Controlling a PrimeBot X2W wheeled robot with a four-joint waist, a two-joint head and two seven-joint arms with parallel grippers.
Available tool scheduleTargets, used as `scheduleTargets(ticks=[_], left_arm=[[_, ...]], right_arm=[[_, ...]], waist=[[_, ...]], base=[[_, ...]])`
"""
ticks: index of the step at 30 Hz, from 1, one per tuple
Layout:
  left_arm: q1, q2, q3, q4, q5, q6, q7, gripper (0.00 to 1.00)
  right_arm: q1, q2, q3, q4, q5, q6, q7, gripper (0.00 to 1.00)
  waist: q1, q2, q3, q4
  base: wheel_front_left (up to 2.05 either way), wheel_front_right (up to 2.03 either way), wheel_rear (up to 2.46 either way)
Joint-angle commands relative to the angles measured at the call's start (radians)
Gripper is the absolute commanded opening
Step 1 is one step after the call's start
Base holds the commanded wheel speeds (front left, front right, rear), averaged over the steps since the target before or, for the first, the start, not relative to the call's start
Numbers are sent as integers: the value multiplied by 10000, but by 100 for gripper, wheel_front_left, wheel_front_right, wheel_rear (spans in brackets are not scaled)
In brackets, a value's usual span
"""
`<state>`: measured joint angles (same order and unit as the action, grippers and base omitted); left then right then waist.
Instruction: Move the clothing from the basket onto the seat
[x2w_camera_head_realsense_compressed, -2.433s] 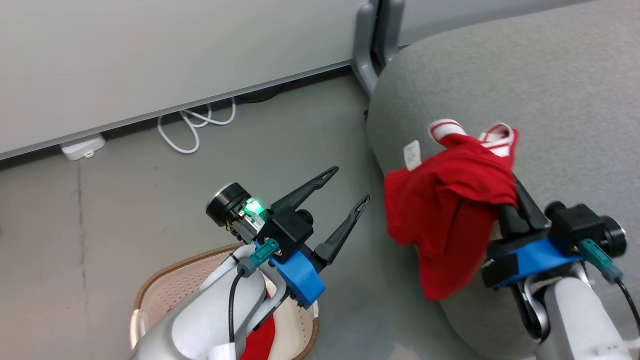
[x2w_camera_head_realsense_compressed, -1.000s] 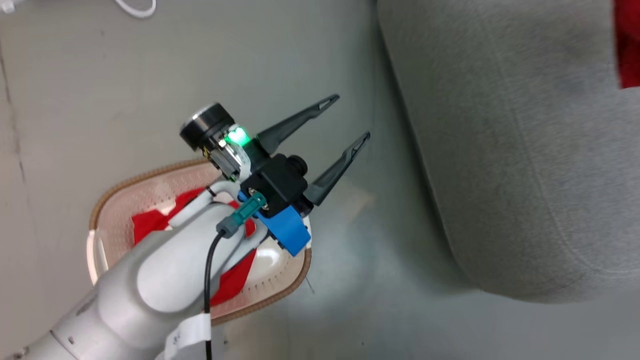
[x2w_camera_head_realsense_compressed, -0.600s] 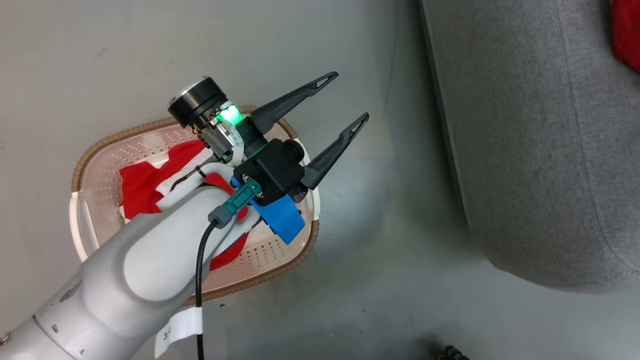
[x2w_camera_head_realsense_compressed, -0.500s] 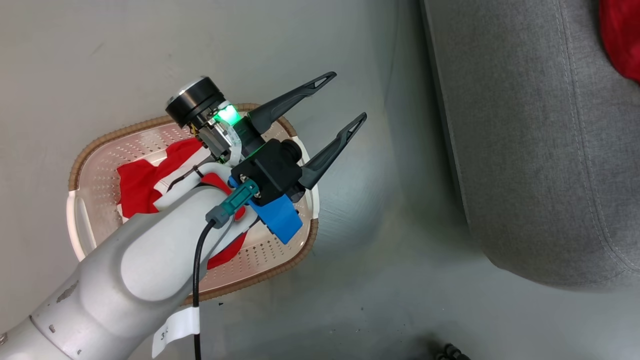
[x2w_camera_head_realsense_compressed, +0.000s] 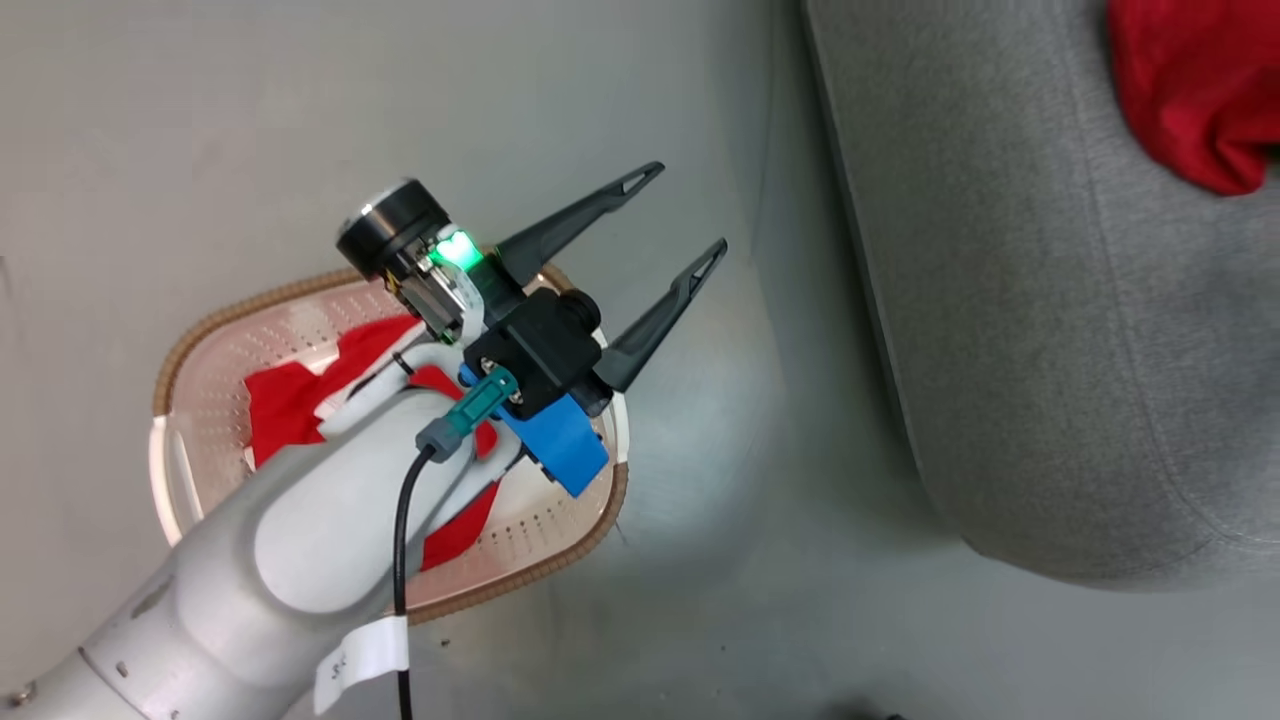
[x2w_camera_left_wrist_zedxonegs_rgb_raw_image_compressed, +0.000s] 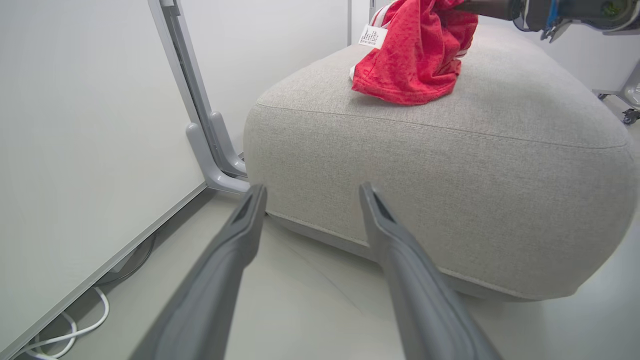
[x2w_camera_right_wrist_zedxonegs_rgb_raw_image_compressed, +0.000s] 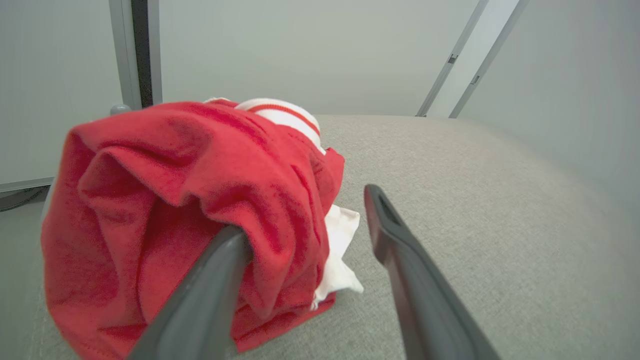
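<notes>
Whereas right hand (x2w_camera_right_wrist_zedxonegs_rgb_raw_image_compressed: 306, 214) earlier pinched garment (x2w_camera_right_wrist_zedxonegs_rgb_raw_image_compressed: 175, 175), now spread, garment on seat (x2w_camera_right_wrist_zedxonegs_rgb_raw_image_compressed: 475, 200); left hand (x2w_camera_head_realsense_compressed: 682, 210) also spread.

A lab-like test room — white partition panels (x2w_camera_left_wrist_zedxonegs_rgb_raw_image_compressed: 75, 125) on metal feet (x2w_camera_left_wrist_zedxonegs_rgb_raw_image_compressed: 220, 160), bare grey floor (x2w_camera_head_realsense_compressed: 200, 120), loose cable (x2w_camera_left_wrist_zedxonegs_rgb_raw_image_compressed: 105, 307).
</notes>
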<state>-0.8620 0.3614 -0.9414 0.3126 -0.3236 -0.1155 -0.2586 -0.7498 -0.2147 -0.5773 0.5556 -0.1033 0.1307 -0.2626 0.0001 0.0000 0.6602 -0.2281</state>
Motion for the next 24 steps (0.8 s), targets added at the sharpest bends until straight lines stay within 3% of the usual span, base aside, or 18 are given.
scheduleTargets(ticks=[1,13,24], left_arm=[[151,-59,83,47,-45,62,-54,100],[1728,-492,1275,-20,-433,484,-78,100],[3681,-753,3607,-87,-377,775,-71,100]], right_arm=[[340,53,71,-103,-9,1,-35,100],[2965,576,1621,-2174,477,1,-35,100],[4384,1123,4014,-3632,1116,1,-35,100]], waist=[[-1,0,-423,-20],[-1,0,-2677,143],[-1,0,-4408,987]], base=[[0,0,0],[0,0,0],[0,0,0]])
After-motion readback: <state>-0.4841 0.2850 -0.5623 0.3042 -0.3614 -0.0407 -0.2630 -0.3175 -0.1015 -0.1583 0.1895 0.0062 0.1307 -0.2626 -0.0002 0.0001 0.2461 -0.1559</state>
